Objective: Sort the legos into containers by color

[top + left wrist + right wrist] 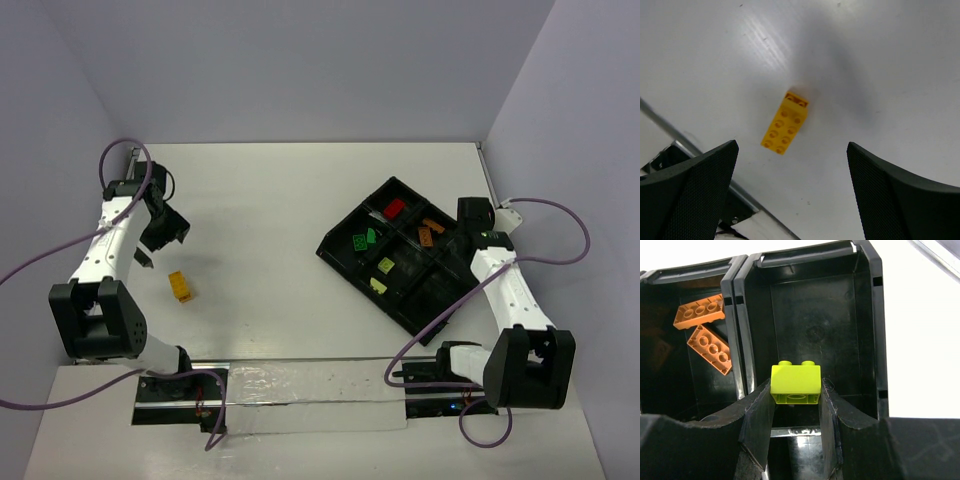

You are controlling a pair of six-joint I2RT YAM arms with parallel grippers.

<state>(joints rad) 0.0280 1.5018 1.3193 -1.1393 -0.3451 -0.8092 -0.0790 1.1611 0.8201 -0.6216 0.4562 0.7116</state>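
The left gripper (792, 160), jaws spread wide, hangs over the yellow brick (785, 129), which lies alone on the bench (880, 60). The brick sits slantwise to the jaws, so closing on it could skid or twist it instead of seating it. The right gripper (795, 396) pinches a pale yellow-green brick (795, 379) above a bare compartment of the tray (869, 315), beside the orange bricks (710, 347); released here, it would land apart from the matching bricks (385, 265), or might bounce over the divider.
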